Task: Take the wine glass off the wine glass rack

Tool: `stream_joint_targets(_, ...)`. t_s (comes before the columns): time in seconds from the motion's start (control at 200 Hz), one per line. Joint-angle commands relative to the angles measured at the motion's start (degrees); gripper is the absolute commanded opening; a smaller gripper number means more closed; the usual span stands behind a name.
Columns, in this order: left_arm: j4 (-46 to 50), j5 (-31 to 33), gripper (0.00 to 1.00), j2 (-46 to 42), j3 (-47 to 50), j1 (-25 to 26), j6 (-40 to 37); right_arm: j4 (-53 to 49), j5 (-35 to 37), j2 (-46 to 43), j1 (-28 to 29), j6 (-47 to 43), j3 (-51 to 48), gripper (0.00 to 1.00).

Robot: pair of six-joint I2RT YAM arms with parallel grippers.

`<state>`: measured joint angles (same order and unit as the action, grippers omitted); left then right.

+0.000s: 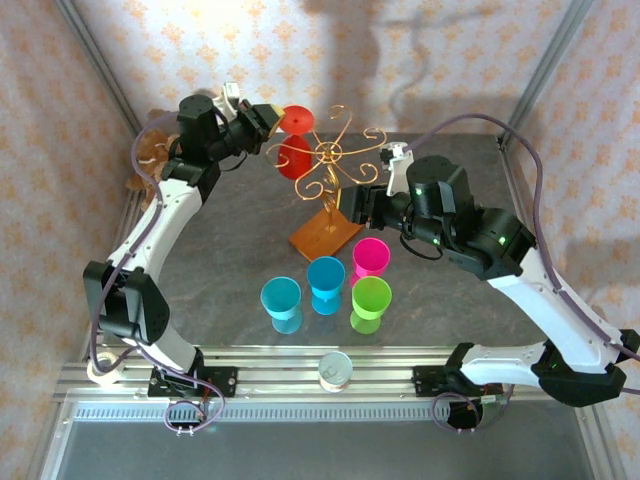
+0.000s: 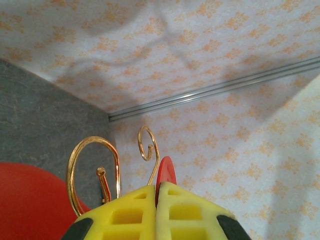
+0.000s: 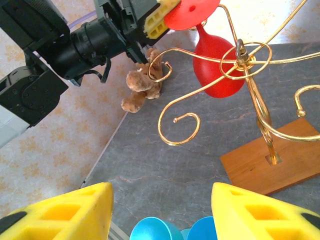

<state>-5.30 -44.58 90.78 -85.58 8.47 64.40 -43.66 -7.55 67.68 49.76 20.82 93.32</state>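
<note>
From above, the left tool (image 1: 272,118) sits at upper centre of the frame, level with the top of the rack (image 1: 335,155). The wine glass (image 1: 295,157) is a red shape at the rack's left side.

The left wrist view gives the grip itself. The yellow pads (image 2: 140,210) are pressed together on the thin rim of the red foot (image 2: 166,172), with gold curls just left of it.

The right wrist view shows the glass (image 3: 215,65) whole. It hangs upside down, foot at the top edge of the frame, stem down through a wire arm, and bowl just left of the post. It is opaque red and smooth. Whether the foot rests on the wire I cannot tell.

The right tool (image 3: 160,210) stands wide with nothing between its pads, low in that frame and facing the rack's wooden base (image 3: 272,160).

The rack stands near the middle of the grey surface (image 1: 230,240), clear of the patterned wall (image 1: 420,60). A stuffed toy (image 3: 141,86) lies at the surface's far left edge.

Below the base in the top view stand a blue cup (image 1: 281,300), a second blue cup (image 1: 326,280), a pink cup (image 1: 371,257) and a green cup (image 1: 371,297). Bare surface lies left of the base.
</note>
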Motion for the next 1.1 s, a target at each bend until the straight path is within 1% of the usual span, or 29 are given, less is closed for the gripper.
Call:
stream_joint_targets(0.0, -0.99, -0.42, 0.00, -3.12, 0.96, -1.45, -2.03, 0.81, -0.43, -0.09, -0.30, 0.79, 0.64, 0.55)
stream_joint_targets(0.26, 0.57, -0.51, 0.00, -5.48, 3.04, -2.89, -3.51, 0.83, -1.15, -0.09, -0.35, 1.84, 1.07, 0.55)
stream_joint_targets(0.285, 0.91, -0.51, 0.00, -5.80, 3.21, -3.07, -3.77, 0.80, -1.33, 1.17, -0.28, 1.94, 1.14, 0.55)
stream_joint_targets(0.496, 3.04, 0.01, 0.00, -8.27, 5.03, -4.75, -5.56, 0.77, -1.93, 2.17, -0.30, 2.38, 1.69, 0.54)
stream_joint_targets(0.816, 6.01, -0.95, 0.00, -12.75, 7.62, -10.05, -7.33, 0.99, -2.92, 2.87, -0.24, 2.72, 2.35, 0.54)
stream_joint_targets(0.976, 10.95, -1.55, 0.00, -14.55, 7.12, -12.61, -11.71, 1.46, -2.72, 2.88, -0.29, 3.13, 1.96, 0.54)
stream_joint_targets(1.096, 20.39, -1.26, 0.00, -14.99, 4.37, -13.46, -20.10, 0.83, -2.81, 3.78, -0.23, 3.62, 2.49, 0.54)
